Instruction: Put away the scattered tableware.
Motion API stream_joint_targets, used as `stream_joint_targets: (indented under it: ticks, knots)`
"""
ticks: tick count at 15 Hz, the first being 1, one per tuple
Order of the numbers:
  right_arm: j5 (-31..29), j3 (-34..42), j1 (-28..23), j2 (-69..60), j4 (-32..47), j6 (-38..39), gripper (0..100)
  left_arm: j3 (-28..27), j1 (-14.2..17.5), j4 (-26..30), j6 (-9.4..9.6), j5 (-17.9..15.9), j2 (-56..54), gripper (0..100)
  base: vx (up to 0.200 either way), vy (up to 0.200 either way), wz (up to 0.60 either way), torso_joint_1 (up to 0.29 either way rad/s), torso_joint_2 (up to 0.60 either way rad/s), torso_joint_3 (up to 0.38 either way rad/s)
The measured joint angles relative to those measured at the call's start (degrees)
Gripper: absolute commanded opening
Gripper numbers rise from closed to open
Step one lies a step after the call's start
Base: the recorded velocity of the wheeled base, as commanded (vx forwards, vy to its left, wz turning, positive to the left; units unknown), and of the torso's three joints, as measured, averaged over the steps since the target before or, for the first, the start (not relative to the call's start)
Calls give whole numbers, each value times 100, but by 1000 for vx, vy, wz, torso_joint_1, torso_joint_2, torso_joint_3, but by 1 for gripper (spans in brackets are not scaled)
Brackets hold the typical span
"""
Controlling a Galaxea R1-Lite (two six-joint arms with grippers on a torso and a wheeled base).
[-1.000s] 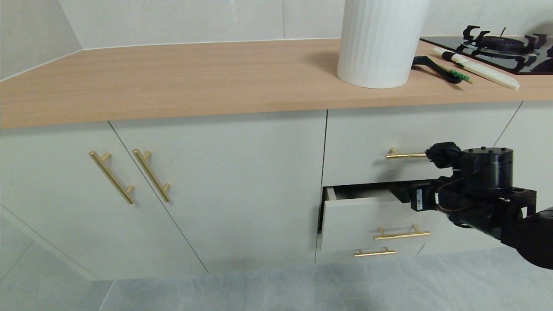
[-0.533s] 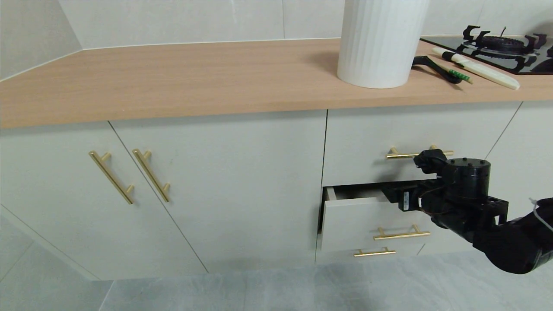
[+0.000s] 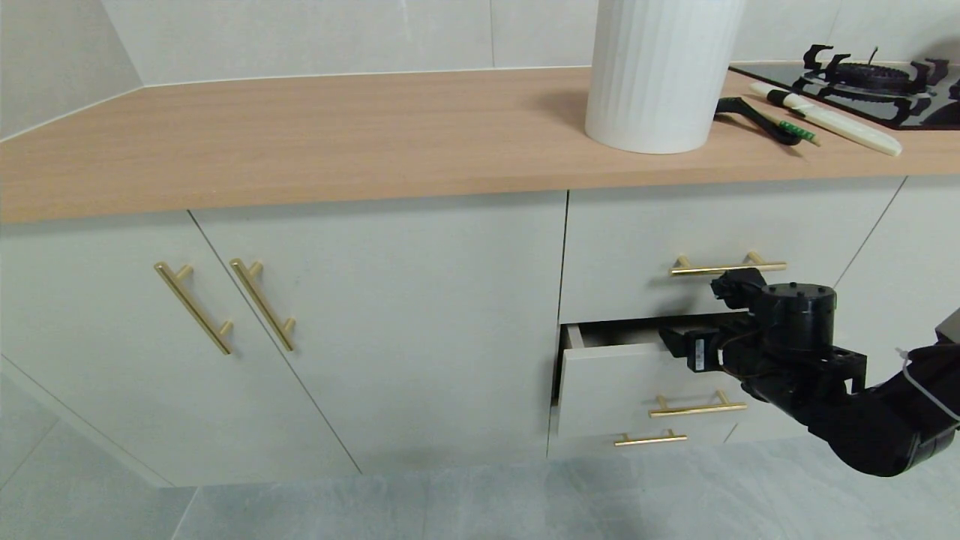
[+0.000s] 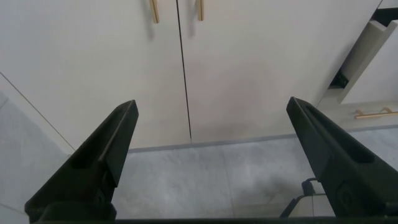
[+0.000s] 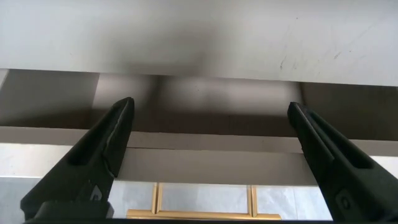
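The left gripper (image 4: 210,106) hangs low over the floor (image 4: 236,180), facing the two cabinet doors (image 3: 300,315). Its fingers are spread wide and hold nothing.

To the right of the doors, the middle drawer (image 3: 607,375) is pulled partly out, leaving a narrow dark slot under the shut top drawer (image 3: 637,232). The right gripper (image 5: 210,107) sits at that slot, just above the drawer front's top edge. Its fingers are wide apart with nothing between them. I cannot tell whether it touches the edge. The drawer handle (image 3: 697,407) lies just below it.

The tableware lies on the far right of the desk (image 3: 300,142), between a white ribbed tub (image 3: 656,75) and the stove (image 3: 870,82). A black utensil (image 3: 757,120) and a long white utensil (image 3: 832,120) lie side by side. Both have their long axes running from far left to near right, and the white one's near end is close to the desk's front edge.
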Motion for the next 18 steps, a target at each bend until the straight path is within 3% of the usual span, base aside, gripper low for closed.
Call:
stream_joint_targets:
  ticks: [5, 15, 18]
  knots:
    - [1, 21, 0, -110, 329, -2, 100, 0, 0, 0, 0, -2, 0, 100, 0, 0, 0, 0, 0, 0]
    - [37, -30, 38, -763, 2135, -38, 100, 5, 0, 0, 0, -5, 0, 100, 0, 0, 0, 0, 0, 0]
    - [41, -102, 121, -1019, 3038, -43, 100, 5, 0, 0, -2, -2, 0, 100, 0, 0, 0, 0, 0, 0]
